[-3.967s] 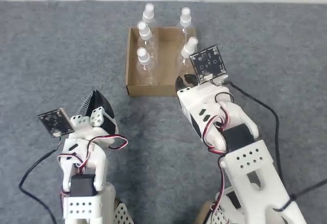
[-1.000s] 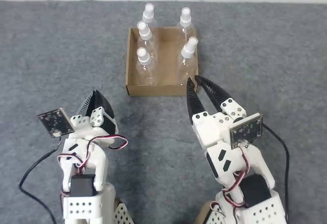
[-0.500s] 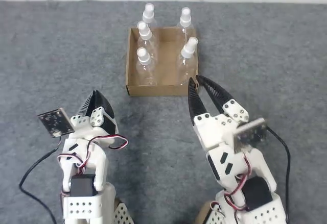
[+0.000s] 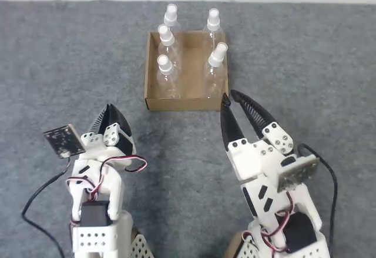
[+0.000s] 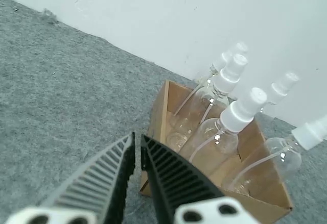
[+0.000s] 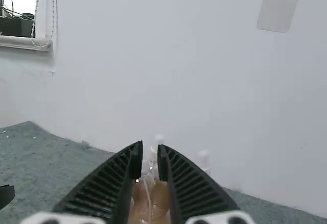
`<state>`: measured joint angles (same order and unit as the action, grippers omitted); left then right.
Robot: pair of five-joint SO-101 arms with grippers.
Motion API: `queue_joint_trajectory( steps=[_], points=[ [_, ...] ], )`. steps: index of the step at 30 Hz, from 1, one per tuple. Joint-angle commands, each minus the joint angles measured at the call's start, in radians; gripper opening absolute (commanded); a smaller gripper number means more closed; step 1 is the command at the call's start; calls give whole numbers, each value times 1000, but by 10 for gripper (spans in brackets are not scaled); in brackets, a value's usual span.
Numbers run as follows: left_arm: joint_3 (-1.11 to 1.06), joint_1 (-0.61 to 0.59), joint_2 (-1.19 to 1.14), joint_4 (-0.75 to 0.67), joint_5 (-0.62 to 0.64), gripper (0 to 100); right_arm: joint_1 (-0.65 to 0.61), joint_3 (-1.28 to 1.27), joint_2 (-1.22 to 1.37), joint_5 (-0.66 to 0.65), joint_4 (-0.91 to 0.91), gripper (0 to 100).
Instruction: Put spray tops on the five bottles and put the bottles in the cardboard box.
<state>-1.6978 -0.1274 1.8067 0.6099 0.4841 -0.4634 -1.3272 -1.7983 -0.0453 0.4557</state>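
Cardboard box (image 4: 151,70) sits near tabletop's far edge, mid-width | five bottles (image 4: 168,76) with spray tops stand inside it | left gripper (image 4: 109,109) closed, empty, toward near-left corner | right gripper (image 4: 228,97) slightly parted, empty, tips just before box's near-right corner

We see coarse grey carpet (image 4: 70,52) running back to a plain white wall (image 6: 179,71). On that wall we make out a pale square plate (image 6: 276,14), and beside it a window sill (image 6: 24,42) with thin cords (image 6: 37,7) hanging to it.
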Motion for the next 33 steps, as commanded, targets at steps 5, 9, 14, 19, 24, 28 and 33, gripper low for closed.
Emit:
queue_joint_trajectory(
  steps=[5,9,14,19,24,28,33],
  points=[
    [13,3,14,-9,-9,13,-1,3,-16,-126,7,10],
    [13,3,14,-8,-9,13,2,-20,-16,-133,13,10],
    [13,3,14,-8,-9,13,81,-77,-16,-133,8,10],
    [13,3,14,-8,-9,13,143,-112,-16,-133,12,10],
    [13,3,14,-8,-9,13,183,-170,-16,-133,12,10],
    [13,3,12,-8,-9,13,225,-219,-16,-133,12,10],
    [13,3,12,-8,-9,13,271,-276,-16,-133,12,10]
  ],
)
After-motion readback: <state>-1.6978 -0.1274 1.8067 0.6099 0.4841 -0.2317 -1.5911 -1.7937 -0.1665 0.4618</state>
